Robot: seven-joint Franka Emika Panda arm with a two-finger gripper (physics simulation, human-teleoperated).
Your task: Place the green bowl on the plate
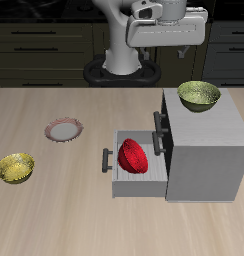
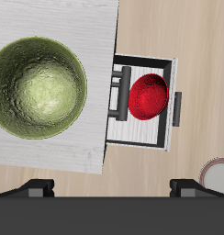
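Grey metal forms the cabinet (image 1: 206, 140) on which the green bowl (image 1: 199, 95) sits upright, close to the top's back corner. From the wrist view the green bowl (image 2: 38, 88) shows an olive, mottled inside with a darker rim, and nothing covers it. Below the cabinet top, the drawer (image 1: 134, 177) is pulled out toward the middle of the wooden surface (image 1: 54, 215), and a red bowl (image 1: 132, 156) lies in it, tilted on its side. The plate (image 1: 64, 129), pale in the centre with a reddish-brown rim, lies flat and bare on the surface, well apart from the cabinet, with the open drawer between them. A yellow bowl (image 1: 15, 167) stands nearer the front edge, beyond the plate. The hand (image 1: 168, 26) hangs high above the cabinet, grasping nothing, its fingers (image 2: 33, 190) spread wide.
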